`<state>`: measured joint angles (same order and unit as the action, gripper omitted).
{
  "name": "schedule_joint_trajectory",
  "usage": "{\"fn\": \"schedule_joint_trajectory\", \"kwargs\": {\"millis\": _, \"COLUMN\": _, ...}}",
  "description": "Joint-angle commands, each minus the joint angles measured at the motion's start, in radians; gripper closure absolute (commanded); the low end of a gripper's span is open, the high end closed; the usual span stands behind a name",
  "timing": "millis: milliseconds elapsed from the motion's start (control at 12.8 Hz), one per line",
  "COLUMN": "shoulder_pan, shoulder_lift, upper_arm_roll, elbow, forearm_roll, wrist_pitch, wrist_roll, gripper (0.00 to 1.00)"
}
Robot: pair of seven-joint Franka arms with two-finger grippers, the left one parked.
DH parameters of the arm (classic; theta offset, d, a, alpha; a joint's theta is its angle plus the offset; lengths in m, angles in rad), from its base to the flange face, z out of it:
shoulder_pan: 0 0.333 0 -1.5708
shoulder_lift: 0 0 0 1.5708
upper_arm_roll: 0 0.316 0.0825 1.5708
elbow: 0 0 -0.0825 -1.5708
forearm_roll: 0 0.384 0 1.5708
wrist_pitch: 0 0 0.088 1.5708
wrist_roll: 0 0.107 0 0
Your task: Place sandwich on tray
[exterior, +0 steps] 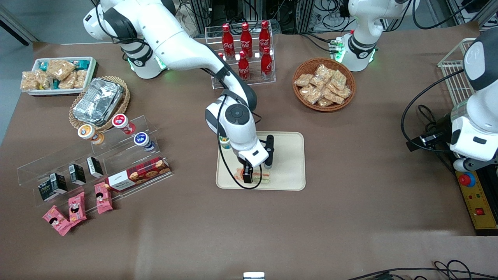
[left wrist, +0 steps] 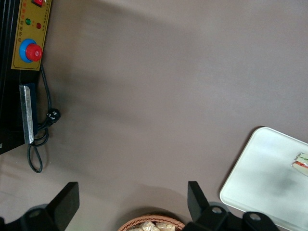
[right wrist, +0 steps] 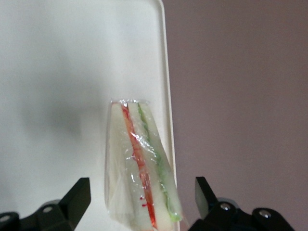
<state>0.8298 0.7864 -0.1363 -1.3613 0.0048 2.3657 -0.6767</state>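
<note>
The sandwich, a clear-wrapped wedge of white bread with red and green filling, lies on the cream tray, close to the tray's rim nearest the front camera. My right gripper hangs well above it, open and not touching it. In the right wrist view the sandwich lies on the tray beneath the spread fingers of the gripper. The left wrist view shows a corner of the tray and the sandwich's tip.
A rack of red cola bottles and a wicker basket of snack packets stand farther from the front camera. Toward the working arm's end are a foil container, a white snack bin and clear shelves of cups and boxes.
</note>
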Motion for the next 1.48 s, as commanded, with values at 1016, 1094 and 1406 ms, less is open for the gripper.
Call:
{"fn": "schedule_joint_trajectory", "kwargs": {"millis": 1016, "shoulder_pan": -0.262, "shoulder_lift": -0.4, "upper_arm_roll": 0.006, "elbow": -0.041, "forearm_roll": 0.198, "wrist_pitch": -0.527, "wrist_roll": 0.275, "gripper": 0.03}}
{"fn": "schedule_joint_trajectory", "kwargs": {"millis": 1094, "shoulder_pan": -0.29, "shoulder_lift": -0.433, "upper_arm_roll": 0.004, "elbow": -0.042, "forearm_roll": 0.198, "wrist_pitch": -0.586, "wrist_roll": 0.285, "gripper": 0.03}}
{"fn": "schedule_joint_trajectory", "kwargs": {"millis": 1406, "shoulder_pan": -0.443, "shoulder_lift": -0.573, "upper_arm_roll": 0.0, "elbow": -0.126, "forearm_roll": 0.196, "wrist_pitch": -0.661, "wrist_roll": 0.293, "gripper": 0.03}}
